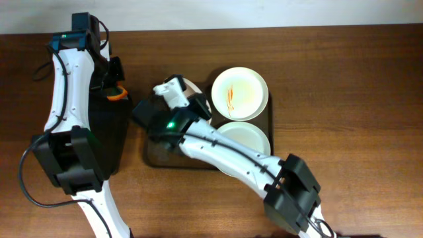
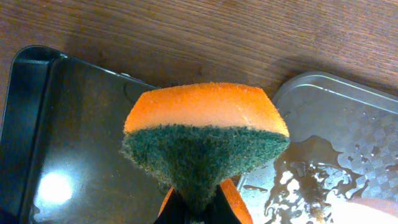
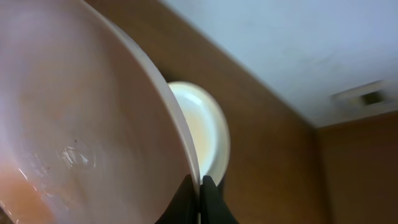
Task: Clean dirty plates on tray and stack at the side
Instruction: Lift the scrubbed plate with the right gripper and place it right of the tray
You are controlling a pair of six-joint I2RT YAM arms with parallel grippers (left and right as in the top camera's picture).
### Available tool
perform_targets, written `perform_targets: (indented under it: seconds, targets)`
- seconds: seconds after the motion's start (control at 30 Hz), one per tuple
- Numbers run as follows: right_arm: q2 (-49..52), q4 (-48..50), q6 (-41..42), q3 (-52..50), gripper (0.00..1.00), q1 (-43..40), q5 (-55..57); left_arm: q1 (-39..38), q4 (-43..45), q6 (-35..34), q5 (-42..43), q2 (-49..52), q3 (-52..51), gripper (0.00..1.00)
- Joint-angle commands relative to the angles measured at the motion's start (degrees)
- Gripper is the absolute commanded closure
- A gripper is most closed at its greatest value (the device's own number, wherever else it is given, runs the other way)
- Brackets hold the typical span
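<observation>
Plates first: a streaked plate (image 1: 239, 94) lies flat in the far right part of the tray (image 1: 157, 157), its thin orange-red marks plain in the middle. A second plate (image 1: 254, 135) lies just beside it, nearer us and partly hidden under the right arm. A third plate (image 3: 81, 118) is raised off the tray base and tilted steeply on edge. The right hand (image 3: 200, 182) is pinched tight on the rim of that third plate. We judge the tilt comes from lifting the plate to move it away. The wrist view shows a faint wet smear on the face, but we cannot tell whether it is sauce.

The left hand (image 2: 199, 213) is clamped on the lower end of a sponge (image 2: 205, 130). Its orange foam sits on top and its green scouring side faces the camera, so the working surface is free to meet the plate. The sponge hangs over the gap where the narrow black tray (image 2: 62, 137) sits just beside the larger tray, whose base carries droplets and a thin puddle. Both trays rest on the wooden tabletop (image 1: 344, 99). We see no stack at the side yet, so we take the cleaning to be at an early stage.
</observation>
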Motion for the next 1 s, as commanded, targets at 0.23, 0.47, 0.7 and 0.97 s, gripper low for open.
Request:
perform_targets:
  seconds: [0.23,0.47,0.7,0.97]
  targets:
    - [-1.4,0.0,0.5,1.4,0.96,2.8,16.3,0.9,-0.1,1.0,-0.4,-0.4,-0.4,1.0]
    - [-2.1,-0.2,0.5,1.4,0.96,-8.0,-42.2,0.9,-0.9,1.0,-0.3,-0.4,-0.4,1.0]
    - [-6.3,-3.1,-4.5,1.4,0.96,-41.1,-81.5,0.6,-1.2,0.9,-0.2,-0.4,-0.4,1.0]
    - [-6.2,-10.9,-8.5,-10.2,0.96,-72.5,-75.7,-1.4,-1.2,0.9,0.7,-0.4,-0.4,1.0]
